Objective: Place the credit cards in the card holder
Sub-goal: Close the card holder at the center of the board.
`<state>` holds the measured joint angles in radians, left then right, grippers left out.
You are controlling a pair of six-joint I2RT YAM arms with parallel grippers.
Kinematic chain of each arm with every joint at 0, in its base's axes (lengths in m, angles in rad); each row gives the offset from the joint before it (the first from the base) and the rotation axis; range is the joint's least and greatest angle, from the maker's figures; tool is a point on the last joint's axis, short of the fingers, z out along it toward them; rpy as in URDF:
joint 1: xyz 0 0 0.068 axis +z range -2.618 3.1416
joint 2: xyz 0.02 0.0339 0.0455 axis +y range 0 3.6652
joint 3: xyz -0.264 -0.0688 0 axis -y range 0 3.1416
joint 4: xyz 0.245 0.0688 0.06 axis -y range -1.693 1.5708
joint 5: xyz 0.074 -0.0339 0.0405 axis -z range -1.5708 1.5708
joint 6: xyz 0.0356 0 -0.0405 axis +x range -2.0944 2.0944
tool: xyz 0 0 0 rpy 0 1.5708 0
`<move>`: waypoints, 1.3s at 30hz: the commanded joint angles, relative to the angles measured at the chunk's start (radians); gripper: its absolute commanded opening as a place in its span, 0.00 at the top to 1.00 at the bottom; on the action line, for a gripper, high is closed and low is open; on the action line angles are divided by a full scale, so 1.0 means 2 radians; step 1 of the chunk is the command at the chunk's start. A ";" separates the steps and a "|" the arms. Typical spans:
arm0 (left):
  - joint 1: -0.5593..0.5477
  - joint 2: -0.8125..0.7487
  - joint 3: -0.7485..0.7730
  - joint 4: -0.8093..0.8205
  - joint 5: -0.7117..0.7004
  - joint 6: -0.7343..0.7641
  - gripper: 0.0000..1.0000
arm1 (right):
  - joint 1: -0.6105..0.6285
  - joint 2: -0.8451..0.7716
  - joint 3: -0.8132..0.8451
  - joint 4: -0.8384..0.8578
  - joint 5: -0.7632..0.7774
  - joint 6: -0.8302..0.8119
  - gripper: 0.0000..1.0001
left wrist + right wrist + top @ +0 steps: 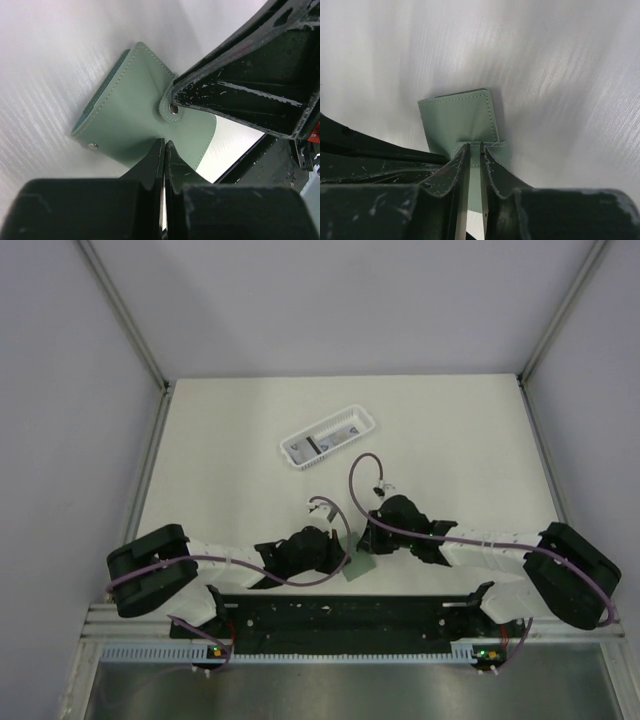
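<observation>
The sage-green card holder (356,568) lies near the table's front edge between my two grippers. My left gripper (338,558) is shut and empty at the holder's near edge, seen in the left wrist view (165,144) against the holder (130,105). My right gripper (368,540) is pinched on the holder's snap strap (172,107); in the right wrist view (475,147) its jaws stand almost together on the strap above the holder's body (457,117). The light-grey credit cards (322,443) with black stripes lie in the white basket, away from both grippers.
The white slotted basket (362,420) stands mid-table, beyond both arms. The black mounting rail (350,625) runs along the near edge just in front of the holder. Grey walls and aluminium posts enclose the table on three sides.
</observation>
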<state>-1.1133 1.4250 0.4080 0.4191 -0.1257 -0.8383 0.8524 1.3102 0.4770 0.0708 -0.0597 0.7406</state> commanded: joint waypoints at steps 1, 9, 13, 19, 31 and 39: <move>-0.002 0.007 -0.007 -0.004 0.012 0.006 1.00 | 0.000 0.018 0.021 0.015 -0.009 -0.005 0.87; -0.001 0.002 -0.012 -0.003 0.011 0.004 1.00 | 0.031 0.040 0.047 -0.030 0.028 -0.017 0.92; -0.001 -0.002 -0.018 -0.002 0.008 0.001 1.00 | 0.059 0.043 0.059 -0.079 0.073 -0.025 0.95; -0.001 -0.011 -0.025 -0.006 0.001 -0.003 1.00 | 0.094 0.064 0.081 -0.140 0.117 -0.025 0.98; -0.001 -0.088 -0.034 -0.074 -0.042 -0.009 1.00 | 0.131 0.149 0.146 -0.246 0.154 -0.002 1.00; -0.001 -0.107 -0.042 -0.091 -0.059 -0.003 0.99 | 0.140 0.162 0.153 -0.270 0.170 0.010 1.00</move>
<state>-1.1152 1.2194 0.3359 0.2432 -0.2142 -0.8589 1.1107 1.5558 0.8341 -0.3222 0.3115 0.7357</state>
